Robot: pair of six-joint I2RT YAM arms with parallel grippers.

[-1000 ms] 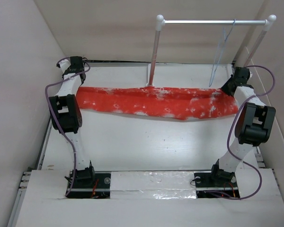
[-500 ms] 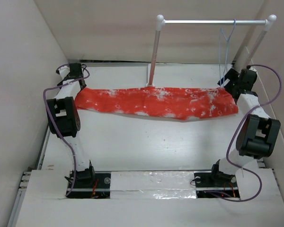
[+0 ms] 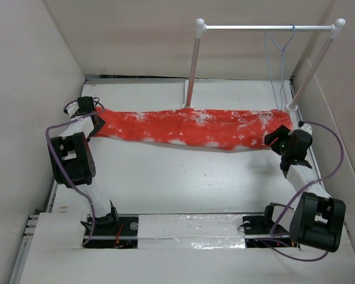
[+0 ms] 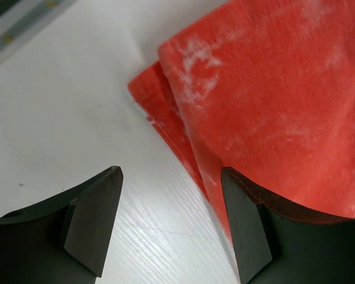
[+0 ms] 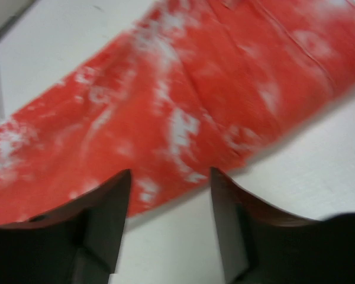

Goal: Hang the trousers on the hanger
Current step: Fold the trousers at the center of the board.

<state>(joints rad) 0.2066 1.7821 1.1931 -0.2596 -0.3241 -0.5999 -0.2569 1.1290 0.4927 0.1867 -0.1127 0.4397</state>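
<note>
White tabletop [image 3: 183, 177], walled in. Noted trousers [image 3: 189, 127] lying flat, 9 to 3 o'clock; hanger [image 3: 281, 65] on rail [image 3: 266, 27] at 1. Left hand [image 4: 168, 195] wide, empty, beside cloth end; right hand [image 5: 170, 195] parted, empty, over other end. Likely regrasp next: pinch both layers squarely, lift evenly.

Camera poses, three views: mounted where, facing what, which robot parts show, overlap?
Top external: above and behind the bases, facing down-forward over table, trousers, hanger on rail stand; left arm, right arm in full.
Left wrist: on left arm, facing down at the trousers' end; only left tool, open.
Right wrist: on right arm, facing down at trousers, blurred; only right tool, open.
Shared: all three see trousers and table.
</note>
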